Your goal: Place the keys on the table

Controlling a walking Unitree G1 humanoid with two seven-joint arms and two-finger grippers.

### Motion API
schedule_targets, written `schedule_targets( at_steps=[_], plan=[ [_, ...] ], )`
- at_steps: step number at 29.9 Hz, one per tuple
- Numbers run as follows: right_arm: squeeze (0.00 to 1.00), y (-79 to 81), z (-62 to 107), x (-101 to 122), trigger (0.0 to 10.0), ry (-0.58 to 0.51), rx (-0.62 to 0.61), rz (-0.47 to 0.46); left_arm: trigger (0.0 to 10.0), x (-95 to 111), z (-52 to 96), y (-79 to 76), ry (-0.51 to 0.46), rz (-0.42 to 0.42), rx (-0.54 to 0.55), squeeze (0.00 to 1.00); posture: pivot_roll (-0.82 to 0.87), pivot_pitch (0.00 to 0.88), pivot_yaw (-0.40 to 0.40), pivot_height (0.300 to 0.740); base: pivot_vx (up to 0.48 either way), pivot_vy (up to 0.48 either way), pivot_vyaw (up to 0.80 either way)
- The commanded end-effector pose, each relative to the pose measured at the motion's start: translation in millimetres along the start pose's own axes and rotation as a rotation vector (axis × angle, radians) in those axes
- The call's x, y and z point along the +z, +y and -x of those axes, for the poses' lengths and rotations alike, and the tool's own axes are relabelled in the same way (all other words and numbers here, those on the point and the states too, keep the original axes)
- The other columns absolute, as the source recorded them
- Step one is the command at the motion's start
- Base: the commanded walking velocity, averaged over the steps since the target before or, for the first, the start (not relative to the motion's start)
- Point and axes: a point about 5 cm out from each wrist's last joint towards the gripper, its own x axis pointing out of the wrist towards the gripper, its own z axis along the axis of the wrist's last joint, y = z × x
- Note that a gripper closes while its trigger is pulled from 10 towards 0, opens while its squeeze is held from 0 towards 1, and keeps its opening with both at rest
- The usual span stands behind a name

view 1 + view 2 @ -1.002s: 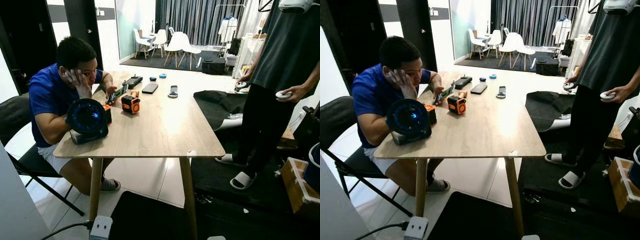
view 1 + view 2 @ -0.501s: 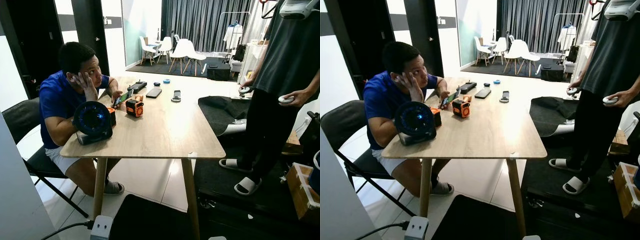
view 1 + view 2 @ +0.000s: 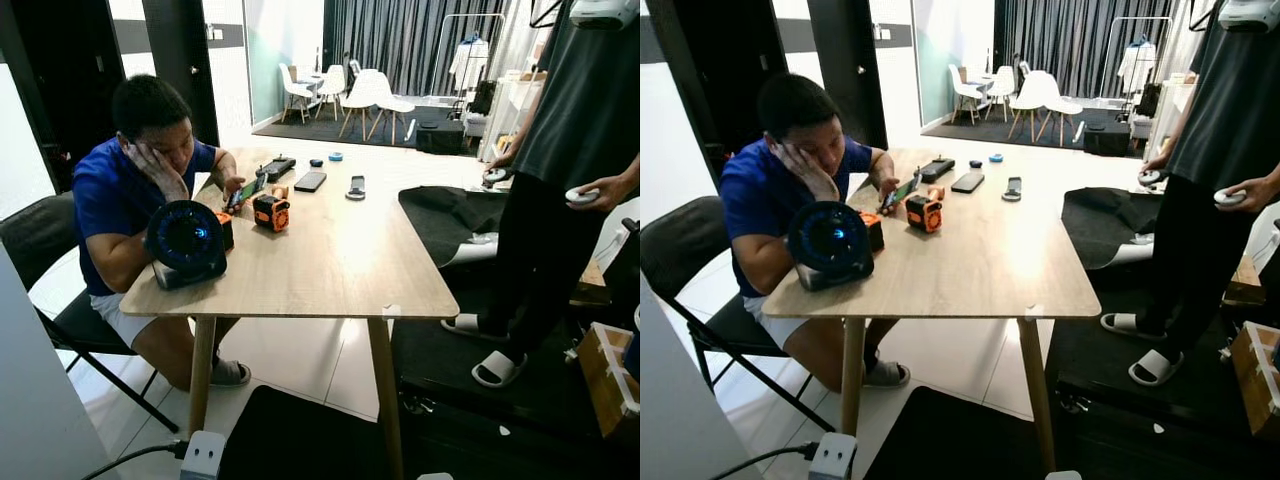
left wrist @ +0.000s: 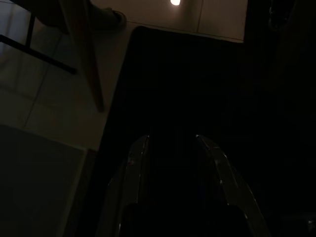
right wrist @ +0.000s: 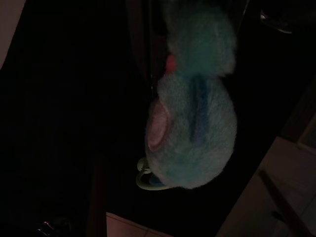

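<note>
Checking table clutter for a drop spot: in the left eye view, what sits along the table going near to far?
Round black fan → orange and black gadget → black phone → small blue disc, all on the wooden table.

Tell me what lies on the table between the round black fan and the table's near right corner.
Nothing: from the black fan to the near right corner, the wooden table is bare, as the left eye view shows.
</note>
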Motion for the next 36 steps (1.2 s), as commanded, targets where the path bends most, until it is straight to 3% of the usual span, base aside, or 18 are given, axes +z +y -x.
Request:
schedule_targets(
  at_steps=[1, 36],
  plan=[
    [0.00, 0.0, 2.1, -6.4, 10.0, 0.024, -0.008, -0.009, 10.0, -2.1, 1.5, 1.9, -0.001, 0.007, 0.009, 0.00, 0.05, 0.026, 0.015, 0.740, 0.000, 0.000, 0.00],
    [0.00, 1.2, 1.7, -6.3, 10.0, 0.026, -0.006, -0.009, 10.0, -2.6, 1.5, 3.7, 0.007, 0.007, 0.023, 0.00, 0.06, 0.033, 0.015, 0.740, 0.000, 0.000, 0.00]
  ],
)
